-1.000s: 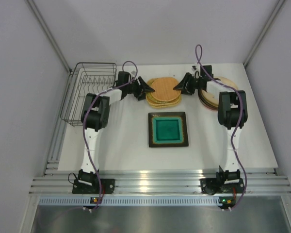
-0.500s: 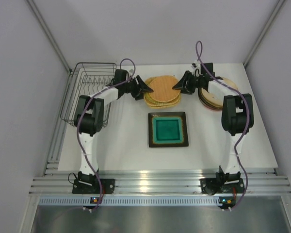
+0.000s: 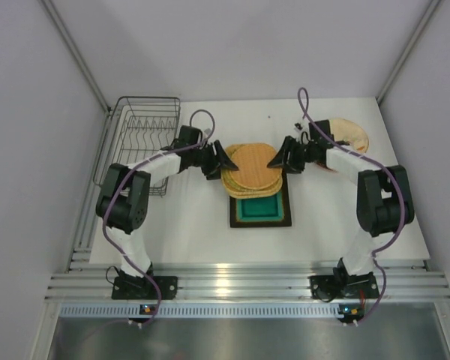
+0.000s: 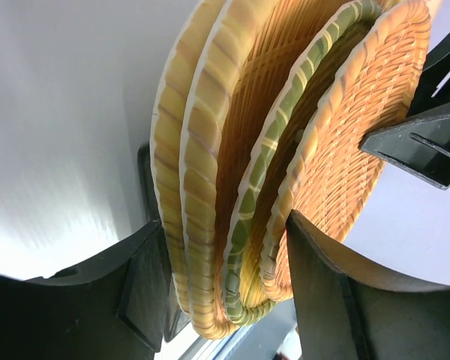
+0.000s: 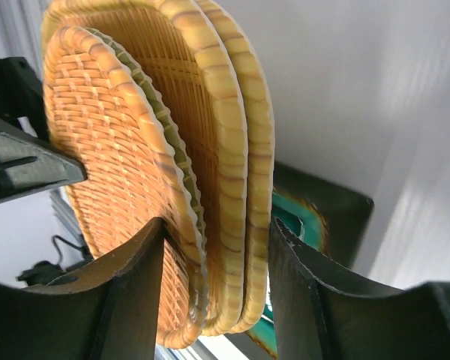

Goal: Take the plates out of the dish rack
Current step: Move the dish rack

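Top external: woven stack (image 3: 251,166) gripped by left gripper (image 3: 226,161) and right gripper (image 3: 276,159), above teal plate (image 3: 260,212); rack (image 3: 139,135) at left. Wrist views only: four plates (image 4: 232,187), edge-on.

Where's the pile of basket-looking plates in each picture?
Top external: the woven plate stack is in the middle, held between the left gripper and the right gripper.
Left wrist: the stack fills the centre, seen edge-on.
Right wrist: the stack is left of centre, seen edge-on.
Shared landmark: the orange plate, rightmost in the left wrist view and leftmost in the right wrist view.
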Action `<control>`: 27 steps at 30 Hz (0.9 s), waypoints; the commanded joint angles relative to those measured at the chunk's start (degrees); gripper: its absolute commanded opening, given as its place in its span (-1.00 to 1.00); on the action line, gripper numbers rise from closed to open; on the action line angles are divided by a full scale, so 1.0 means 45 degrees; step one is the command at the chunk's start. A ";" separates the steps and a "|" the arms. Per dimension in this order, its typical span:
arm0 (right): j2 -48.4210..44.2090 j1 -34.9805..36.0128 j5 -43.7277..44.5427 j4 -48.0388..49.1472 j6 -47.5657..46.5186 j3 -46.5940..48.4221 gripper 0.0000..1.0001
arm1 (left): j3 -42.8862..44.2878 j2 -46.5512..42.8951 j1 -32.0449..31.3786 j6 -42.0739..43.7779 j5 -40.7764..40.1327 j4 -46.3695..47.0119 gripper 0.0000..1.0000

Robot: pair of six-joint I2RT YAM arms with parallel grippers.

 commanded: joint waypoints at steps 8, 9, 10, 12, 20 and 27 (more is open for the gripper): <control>-0.1990 0.2520 0.0618 0.0998 -0.0569 -0.2707 -0.37 | -0.1359 -0.1262 -0.2984 0.0544 0.0643 0.1511 -1.00; -0.2030 0.2521 0.0657 0.0999 -0.0569 -0.2787 -0.37 | -0.1359 -0.1184 -0.3081 0.0524 0.0624 0.1530 -1.00; -0.2088 0.2540 0.0715 0.0979 -0.0569 -0.2845 -0.37 | -0.1320 -0.1164 -0.3237 0.0524 0.0624 0.1531 -1.00; -0.2166 0.2540 0.0774 0.0863 -0.0588 -0.2865 -0.36 | -0.1222 -0.1106 -0.3414 0.0485 0.0624 0.1531 -1.00; -0.3435 0.2676 0.1184 0.0023 -0.0744 -0.3334 -0.36 | -0.1358 -0.1633 -0.4020 0.0875 0.0311 0.0281 -1.00; -0.4549 0.3301 0.1555 -0.0641 -0.0589 -0.3802 -0.35 | -0.1730 -0.1536 -0.4078 0.1247 0.0370 -0.0266 -1.00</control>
